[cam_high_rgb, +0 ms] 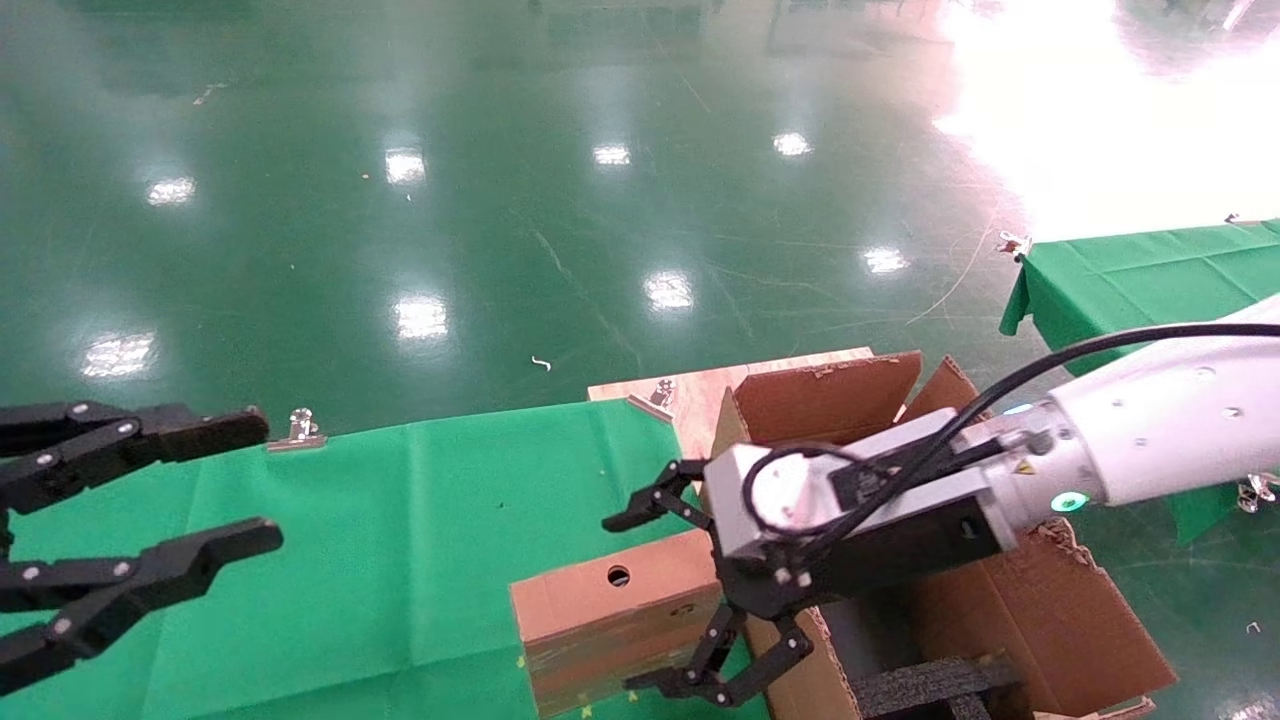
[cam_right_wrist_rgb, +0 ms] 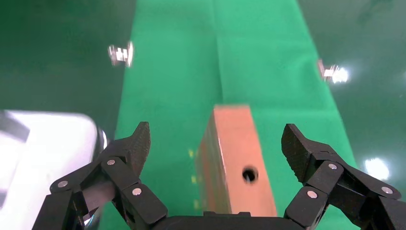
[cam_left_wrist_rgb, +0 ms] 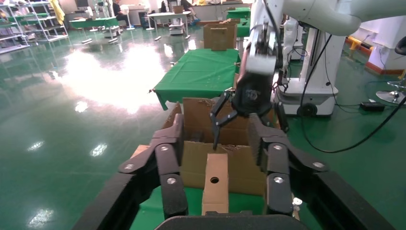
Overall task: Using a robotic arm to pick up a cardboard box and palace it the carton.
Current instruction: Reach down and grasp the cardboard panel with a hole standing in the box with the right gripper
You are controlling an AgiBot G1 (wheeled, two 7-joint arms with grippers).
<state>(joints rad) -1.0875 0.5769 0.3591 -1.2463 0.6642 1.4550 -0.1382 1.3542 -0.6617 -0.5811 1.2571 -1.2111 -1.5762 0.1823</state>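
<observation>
Currently approaching: right gripper [cam_high_rgb: 665, 590] spread wide, straddling cardboard box [cam_high_rgb: 610, 615], not touching. Left gripper [cam_high_rgb: 255, 480] partly closed, far left. You need closing, lifting, moving right into carton [cam_high_rgb: 1050, 610].

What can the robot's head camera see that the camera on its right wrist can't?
Unlike the right wrist view, the head view shows the carton, the white right arm and the partly closed left gripper parked at the table's left edge. Only the right wrist view looks obliquely down between the open right gripper's fingers. Both show the cardboard box with its round hole.
</observation>
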